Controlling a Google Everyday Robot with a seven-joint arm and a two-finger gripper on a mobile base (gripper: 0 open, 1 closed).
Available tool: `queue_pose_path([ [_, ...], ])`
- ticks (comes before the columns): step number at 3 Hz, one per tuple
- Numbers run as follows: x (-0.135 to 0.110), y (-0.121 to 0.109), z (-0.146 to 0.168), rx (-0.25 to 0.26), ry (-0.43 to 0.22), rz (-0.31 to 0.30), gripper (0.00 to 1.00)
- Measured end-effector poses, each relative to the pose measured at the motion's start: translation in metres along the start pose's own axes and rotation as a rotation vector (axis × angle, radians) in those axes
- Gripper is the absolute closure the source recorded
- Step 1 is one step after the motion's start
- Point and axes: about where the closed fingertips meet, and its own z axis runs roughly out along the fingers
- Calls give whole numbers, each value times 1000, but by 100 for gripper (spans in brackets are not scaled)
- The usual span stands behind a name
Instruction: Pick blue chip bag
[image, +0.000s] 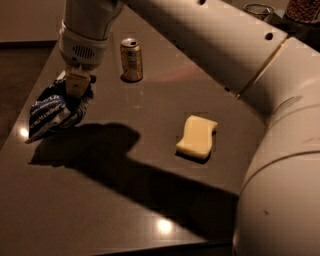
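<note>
The blue chip bag (50, 112), crinkled dark-blue foil with white lettering, hangs at the left of the dark table (150, 105). My gripper (76, 89) comes down from the white arm and is shut on the bag's upper right part. The bag is held a little above the table, and its shadow falls below and to the right of it. Part of the bag's top is hidden behind the fingers.
A soda can (131, 59) stands upright behind and to the right of the bag. A pale yellow sponge-like block (197, 136) lies mid-table. A glass (258, 10) and a jar (302, 9) stand at the far right. The table's left edge is near the bag.
</note>
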Motion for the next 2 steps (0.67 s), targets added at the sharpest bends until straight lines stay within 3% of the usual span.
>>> queue_pose_path([
  [1,-9,7,-30,19,-53,-30,100],
  [2,-9,7,-30,19,-53,-30,100],
])
